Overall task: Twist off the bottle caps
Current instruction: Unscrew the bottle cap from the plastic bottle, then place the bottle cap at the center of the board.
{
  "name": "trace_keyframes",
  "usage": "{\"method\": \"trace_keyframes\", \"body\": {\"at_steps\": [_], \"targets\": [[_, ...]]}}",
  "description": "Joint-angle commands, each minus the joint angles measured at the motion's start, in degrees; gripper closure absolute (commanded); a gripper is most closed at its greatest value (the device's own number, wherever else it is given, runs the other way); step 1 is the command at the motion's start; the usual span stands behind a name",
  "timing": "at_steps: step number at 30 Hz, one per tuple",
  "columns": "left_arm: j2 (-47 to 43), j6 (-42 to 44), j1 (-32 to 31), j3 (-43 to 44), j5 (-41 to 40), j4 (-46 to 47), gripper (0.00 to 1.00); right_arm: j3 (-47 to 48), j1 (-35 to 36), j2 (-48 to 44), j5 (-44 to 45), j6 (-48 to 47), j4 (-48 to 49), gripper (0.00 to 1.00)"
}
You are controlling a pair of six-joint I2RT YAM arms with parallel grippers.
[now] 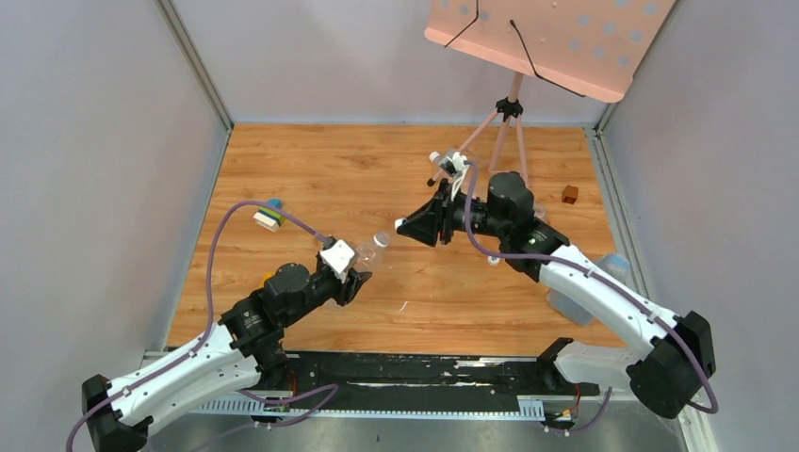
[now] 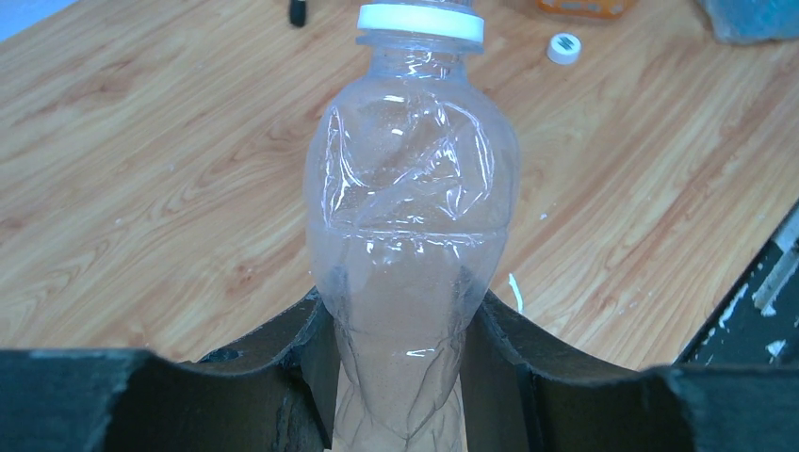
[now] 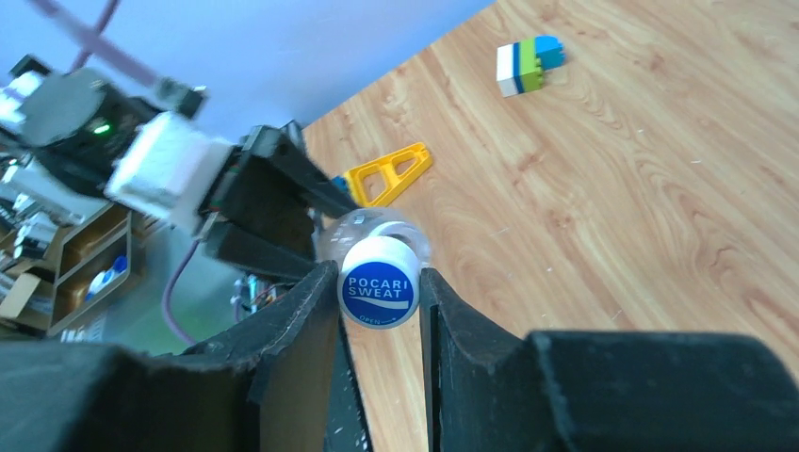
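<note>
My left gripper (image 2: pixel 400 377) is shut on the lower body of a clear crumpled bottle (image 2: pixel 411 198) and holds it above the table, neck pointing away. In the overhead view that bottle (image 1: pixel 370 254) slants toward my right gripper (image 1: pixel 400 225). Its bottle cap (image 3: pixel 379 282) is white with a blue printed top. The cap sits right between the right fingertips (image 3: pixel 320 292), touching both, so the right gripper (image 3: pixel 377 287) is shut on it. From the left wrist only a white ring shows at the top edge, seated on the neck. A loose white cap (image 2: pixel 563 47) lies on the wood.
A pink board on a tripod (image 1: pixel 509 108) stands at the back. A brown cube (image 1: pixel 570 194) lies back right. A pale blue bottle lies by the right arm. A stacked toy block (image 1: pixel 269 217) and a yellow triangle piece (image 3: pixel 386 172) lie on the left.
</note>
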Motion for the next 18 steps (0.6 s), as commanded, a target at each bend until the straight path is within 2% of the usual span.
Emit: {"method": "trace_keyframes", "body": {"at_steps": [1,3,5,8,12,18], "targets": [[-4.7,-6.0,0.1,0.4,-9.5,0.0,0.86,4.6,0.1,7.6,9.5,0.2,2.3,0.95],[-8.6,-8.3,0.0,0.2,-14.6,-0.8,0.86,8.1,-0.1,13.5,13.3,2.7,-0.4,0.94],[-13.3,-9.6,0.1,-0.1,-19.2,-1.7,0.86,13.0,-0.2,20.6,11.1,3.7,-3.9,0.91],[-22.3,-10.6,0.0,-0.4,-23.7,-4.1,0.87,19.4,0.2,30.6,6.7,6.0,-6.0,0.93],[-30.8,-11.0,0.0,-0.6,-27.4,-6.8,0.88,29.4,2.5,42.7,7.8,5.0,-8.9,0.93],[-28.2,-10.0,0.0,3.1,-26.6,-9.7,0.87,46.8,6.3,60.0,12.0,4.1,-14.5,0.93]]}}
